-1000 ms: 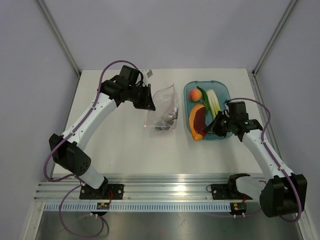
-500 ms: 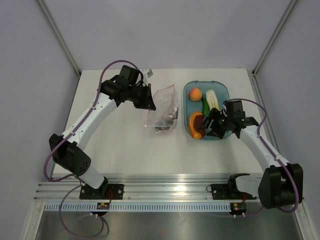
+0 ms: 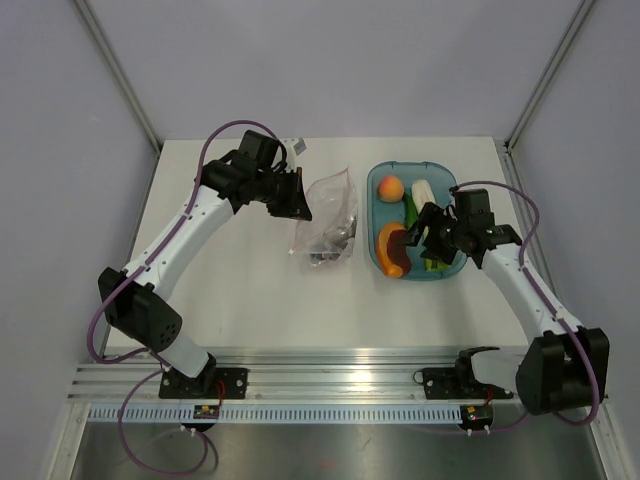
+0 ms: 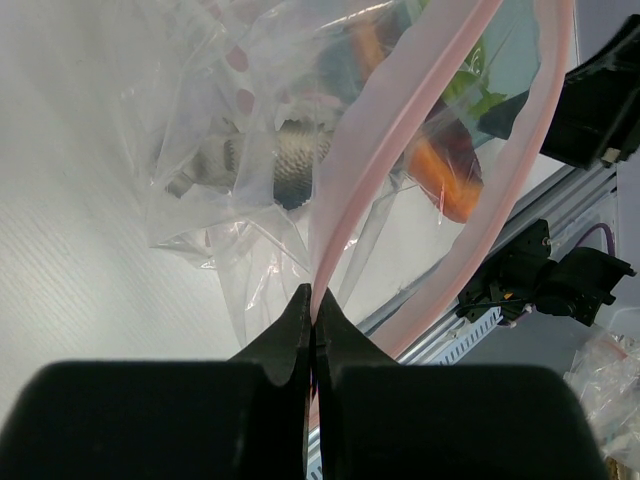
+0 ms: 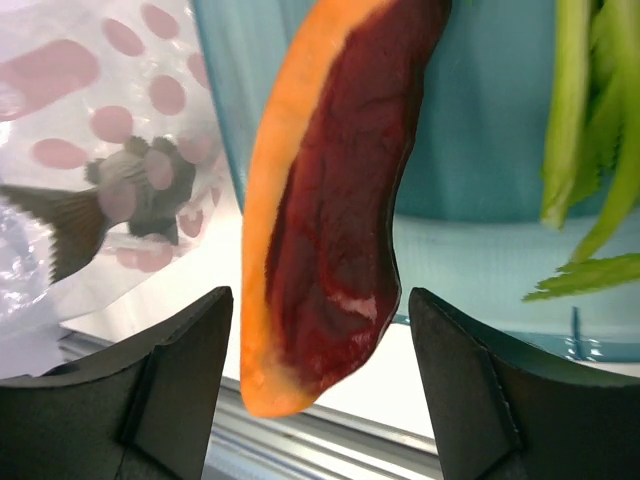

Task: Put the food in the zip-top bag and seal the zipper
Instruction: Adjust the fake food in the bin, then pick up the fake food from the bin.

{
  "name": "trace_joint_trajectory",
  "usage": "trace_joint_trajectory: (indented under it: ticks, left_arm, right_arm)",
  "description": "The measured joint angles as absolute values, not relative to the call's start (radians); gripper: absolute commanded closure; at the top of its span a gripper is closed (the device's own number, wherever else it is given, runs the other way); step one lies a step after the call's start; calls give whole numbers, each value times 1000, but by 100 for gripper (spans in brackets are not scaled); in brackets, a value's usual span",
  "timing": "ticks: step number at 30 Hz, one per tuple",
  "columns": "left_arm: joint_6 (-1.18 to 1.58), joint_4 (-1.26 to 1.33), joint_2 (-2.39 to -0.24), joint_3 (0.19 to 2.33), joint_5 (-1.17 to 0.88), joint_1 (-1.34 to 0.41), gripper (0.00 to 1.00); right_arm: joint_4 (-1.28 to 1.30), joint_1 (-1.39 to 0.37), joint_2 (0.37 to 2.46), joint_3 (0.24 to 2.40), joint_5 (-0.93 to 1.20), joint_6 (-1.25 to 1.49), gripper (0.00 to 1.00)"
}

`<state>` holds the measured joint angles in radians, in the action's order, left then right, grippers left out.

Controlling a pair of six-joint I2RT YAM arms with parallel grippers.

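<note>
The zip-top bag (image 3: 328, 215) lies crinkled mid-table, mouth toward the left arm. My left gripper (image 3: 298, 203) is shut on its pink zipper (image 4: 372, 160); in the left wrist view the strip runs straight into the closed tips of the left gripper (image 4: 313, 308). A dark toy fish (image 4: 288, 168) sits inside the bag. My right gripper (image 3: 418, 240) is open over the near end of the teal tray (image 3: 444, 176). The orange-and-red wedge (image 5: 330, 200) stands between its spread fingers (image 5: 190, 370), touching neither. A peach (image 3: 390, 188), dark green chili (image 3: 410, 212) and light green stalks (image 3: 428, 203) lie in the tray.
The tray sits right of the bag, near the table's right edge. Its near rim (image 5: 480, 285) crosses behind the wedge in the right wrist view, with the stalks (image 5: 585, 140) to the right. An aluminium rail (image 3: 340, 380) runs along the near edge.
The right gripper has gone from shut to wide open and shifted slightly up-left to straddle the wedge. The left arm has held still on the bag.
</note>
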<state>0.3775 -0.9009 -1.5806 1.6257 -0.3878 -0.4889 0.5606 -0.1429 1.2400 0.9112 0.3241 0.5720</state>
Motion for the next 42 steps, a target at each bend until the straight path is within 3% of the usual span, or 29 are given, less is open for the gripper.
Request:
trace_joint_trajectory:
  ticks: [5, 21, 30, 42]
  left_arm:
    - [373, -902, -1581, 1626, -384, -489, 100]
    - [405, -934, -1619, 1715, -370, -489, 100]
    - [412, -960, -1673, 1817, -375, -487, 100]
    - [411, -988, -1673, 1832, -383, -484, 100]
  right_arm:
    - [658, -181, 1116, 1010, 235, 421, 21]
    - [775, -820, 1065, 1037, -291, 134, 20]
    - [722, -870, 1015, 932, -352, -10, 19]
    - [568, -871, 1150, 852, -408, -117, 23]
